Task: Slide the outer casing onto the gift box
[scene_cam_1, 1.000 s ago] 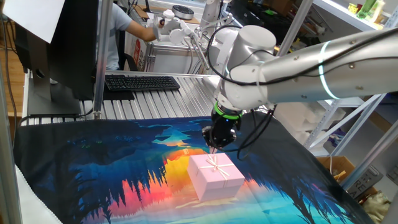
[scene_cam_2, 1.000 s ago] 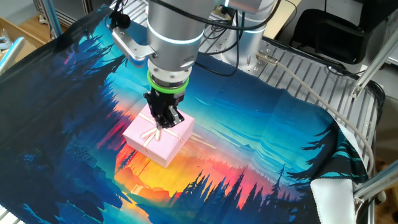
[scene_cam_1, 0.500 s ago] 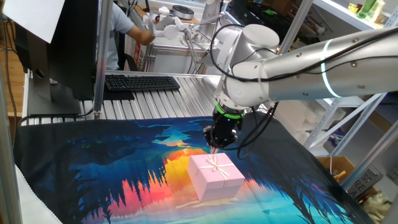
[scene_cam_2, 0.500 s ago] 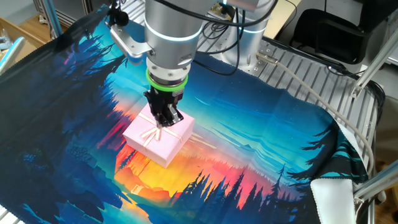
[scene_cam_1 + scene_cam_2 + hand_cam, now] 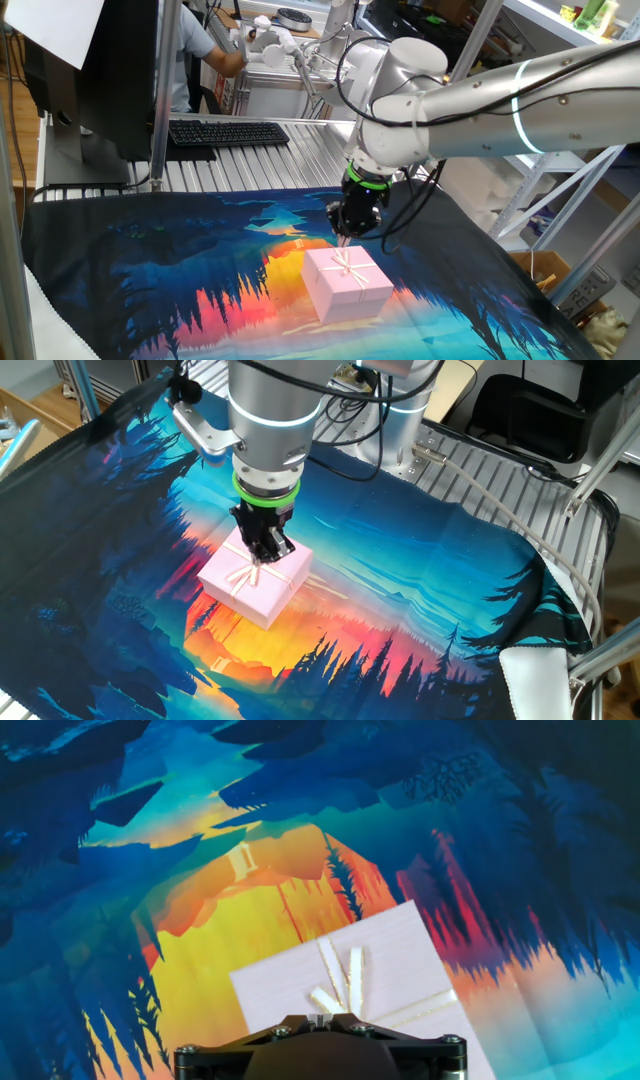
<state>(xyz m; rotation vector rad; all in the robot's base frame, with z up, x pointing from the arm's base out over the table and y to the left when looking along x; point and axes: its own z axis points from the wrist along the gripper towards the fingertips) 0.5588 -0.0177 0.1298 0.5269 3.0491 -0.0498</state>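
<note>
obstacle: casing (image 5: 255, 578) mid-mat, gripper (image 5: 268, 551) just above its bow | free: bare mat (image 5: 430, 600) on every side of it | far edge: keyboard (image 5: 228, 132)

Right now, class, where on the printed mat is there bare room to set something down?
Free: the dark blue stretch left of the outer casing, and the sunset stretch left of it in the other fixed view, toward the mat edge. Crowded: directly over the casing, where the hand hangs.

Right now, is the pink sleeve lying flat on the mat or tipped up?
Flat. The sleeve sits level on the mat, bow facing up, with the gripper directly above it.
</note>
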